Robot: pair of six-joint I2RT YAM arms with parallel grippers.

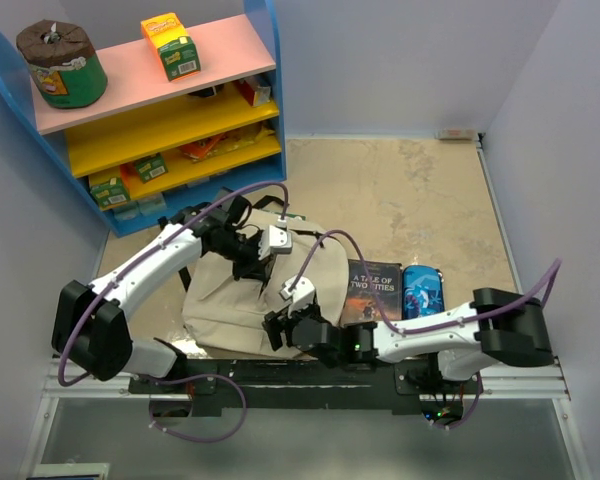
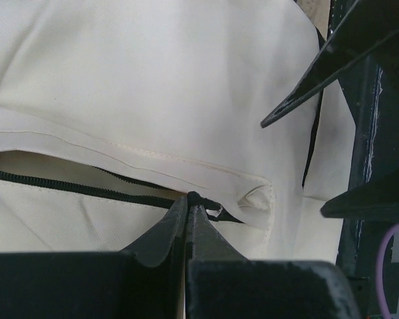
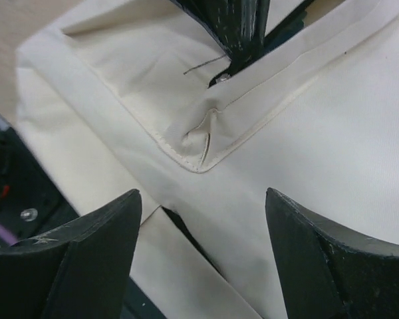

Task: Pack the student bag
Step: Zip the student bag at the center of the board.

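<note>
- Pale walls and a marbled beige desk frame the scene, with a painted shelf well beyond both hands.
- The student bag lies flat directly under both hands, at the desk's near edge.
- Your left hand is pinched tight on the zipper pull, at the end of the pocket's black zipper. How far that zipper is undone cannot be told.
- Your right hand hangs wide and empty just above the cloth, facing the left hand across the pocket's puckered corner.
- A book and a blue pencil case wait on the right hand's outer side, beside the bag and not yet packed.
- Risk one: nothing pins the floppy cloth. If you tug now, the whole bag will likely drag with the pull instead of the zipper running, and it could slide off the near edge.
- Risk two: the pull is small, so a sideways tug may slip it from the fingers.
- Risk three: the bunched corner could snag the zipper.
- Risk four: the hands sit close, so a careless drop of the right one could strike the left.
</note>
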